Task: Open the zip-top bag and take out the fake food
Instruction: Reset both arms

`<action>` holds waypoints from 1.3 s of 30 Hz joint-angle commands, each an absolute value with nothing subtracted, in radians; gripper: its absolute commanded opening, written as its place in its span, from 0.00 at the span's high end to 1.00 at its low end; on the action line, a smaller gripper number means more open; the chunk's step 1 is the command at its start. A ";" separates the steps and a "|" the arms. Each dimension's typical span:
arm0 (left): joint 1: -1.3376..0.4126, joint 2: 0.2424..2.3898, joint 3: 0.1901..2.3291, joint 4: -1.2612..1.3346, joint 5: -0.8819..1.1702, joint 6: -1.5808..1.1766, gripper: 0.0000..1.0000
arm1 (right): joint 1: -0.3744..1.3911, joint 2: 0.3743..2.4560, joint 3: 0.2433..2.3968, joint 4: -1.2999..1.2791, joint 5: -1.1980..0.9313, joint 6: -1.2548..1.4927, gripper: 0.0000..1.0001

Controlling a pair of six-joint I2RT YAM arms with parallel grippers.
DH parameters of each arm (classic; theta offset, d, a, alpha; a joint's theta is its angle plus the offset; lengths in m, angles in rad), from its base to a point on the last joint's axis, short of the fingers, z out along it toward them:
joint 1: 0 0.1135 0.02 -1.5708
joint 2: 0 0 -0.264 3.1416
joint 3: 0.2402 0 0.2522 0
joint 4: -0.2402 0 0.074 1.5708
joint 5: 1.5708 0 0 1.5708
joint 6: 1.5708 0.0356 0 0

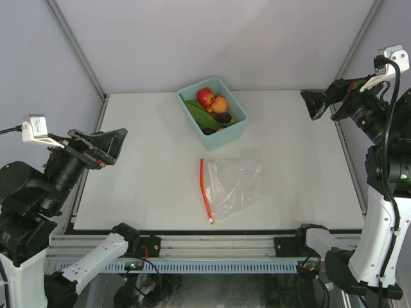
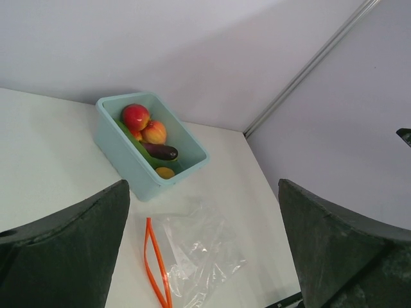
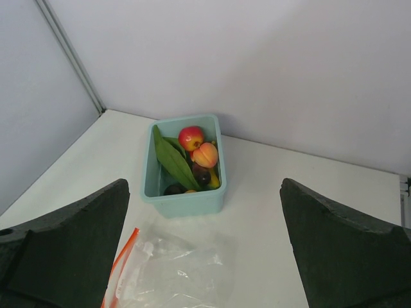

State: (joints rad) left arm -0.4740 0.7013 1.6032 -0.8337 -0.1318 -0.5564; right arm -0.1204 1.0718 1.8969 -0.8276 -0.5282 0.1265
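The clear zip-top bag (image 1: 236, 183) lies flat on the white table, its red-orange zipper strip (image 1: 205, 190) on the left side and parted; it looks empty. It also shows in the left wrist view (image 2: 196, 250) and the right wrist view (image 3: 170, 274). The fake food sits in the teal bin (image 1: 226, 136): red apple (image 1: 205, 96), orange peach (image 1: 219, 104), long green piece (image 1: 198, 114), dark eggplant (image 1: 222, 117). My left gripper (image 1: 103, 146) is open, raised at the table's left edge. My right gripper (image 1: 321, 102) is open, raised at the far right.
The teal bin (image 3: 183, 200) stands at the back centre of the table, just beyond the bag. Grey walls with metal corner posts close the back and sides. A metal rail (image 1: 212, 247) runs along the near edge.
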 commanded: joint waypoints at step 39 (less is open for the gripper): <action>-0.478 0.712 1.564 -0.785 -0.114 -0.520 0.00 | -0.137 1.048 1.868 -0.787 -0.532 0.106 0.00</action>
